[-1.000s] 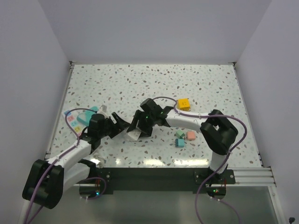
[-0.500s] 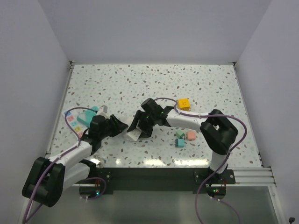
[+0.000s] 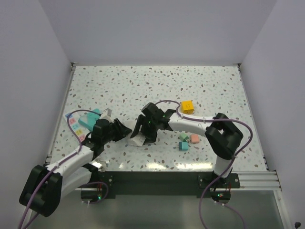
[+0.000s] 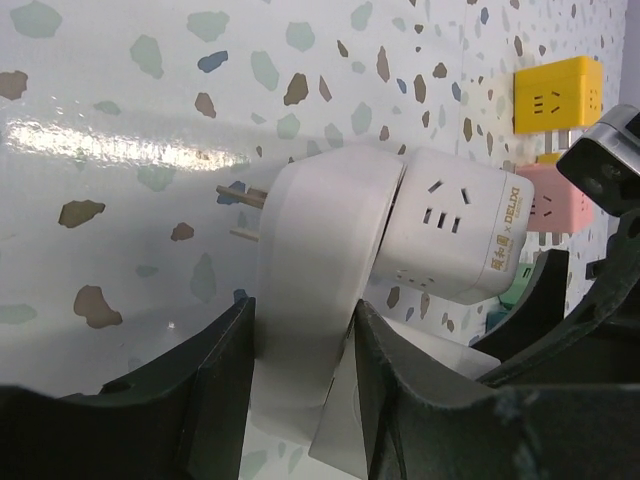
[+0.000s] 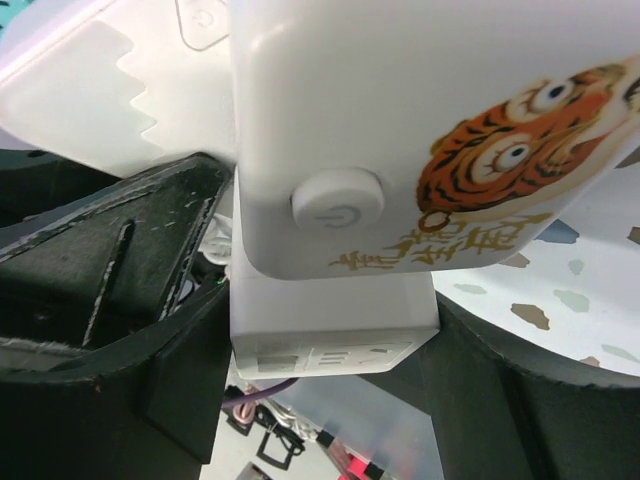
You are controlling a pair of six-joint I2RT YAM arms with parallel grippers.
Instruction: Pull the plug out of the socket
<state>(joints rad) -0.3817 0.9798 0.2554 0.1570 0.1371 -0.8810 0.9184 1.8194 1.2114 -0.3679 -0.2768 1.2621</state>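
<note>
White on white, the task's 2 parts sit joined near the middle of the speckled table, between the 2 arms. One is a rounded unit with a tiger print and a power button. The other is a cube socket with slots on its faces, pressed against the unit's flat side.

The left gripper is clamped across the rounded unit, 1 dark finger tight on each flank. The right gripper is around the cube socket, with its fingers beside both side walls, though whether it is clamped, and how firmly, cannot be told.

The left grasp is in place, but whether the clamping is done on the right as well is unclear. The separation itself is not done: the 2 bodies touch along most of their meeting faces. The cube sits slightly tilted against the unit, with a thin wedge showing at the upper edge, which may be the start of parting or only the viewing angle. The unit's own 2 pins stick out bare on its far side, plugged into nothing.

What is left, by my reading, is to close the right gripper, if it is not clamped already, then the pull: the hands must draw apart along the line of the hidden prongs until the cube comes free. A yellow adapter lies well apart behind them
</note>
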